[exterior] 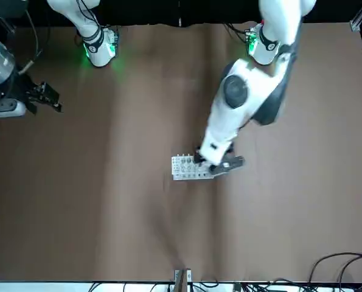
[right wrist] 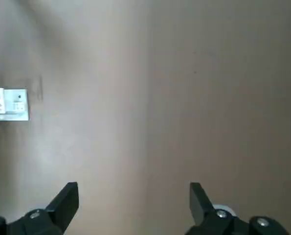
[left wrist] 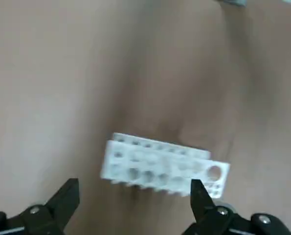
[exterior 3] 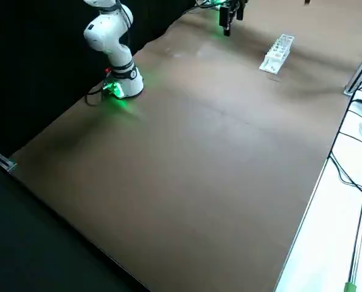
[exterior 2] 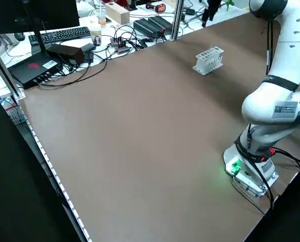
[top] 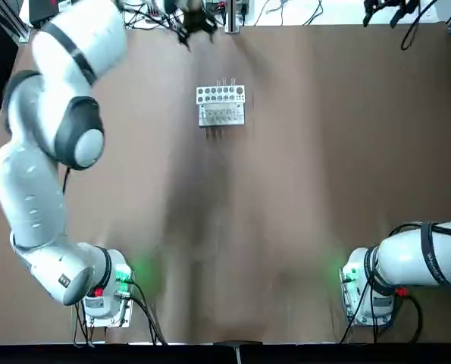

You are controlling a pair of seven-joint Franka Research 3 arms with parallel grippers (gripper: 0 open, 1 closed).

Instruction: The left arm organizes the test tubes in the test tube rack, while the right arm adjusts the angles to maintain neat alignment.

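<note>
Lying lengthwise across the table, the test tube rack (top: 220, 114) sits below the left tool (left wrist: 134, 196), fingers apart.

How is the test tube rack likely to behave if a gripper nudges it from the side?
The test tube rack would probably keep its shape, as its plates look straight and stiff. It may slide rather than stay put, since it looks small and nothing visible fastens it to the table.

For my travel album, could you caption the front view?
The left gripper hovers above a white test tube rack.
</note>
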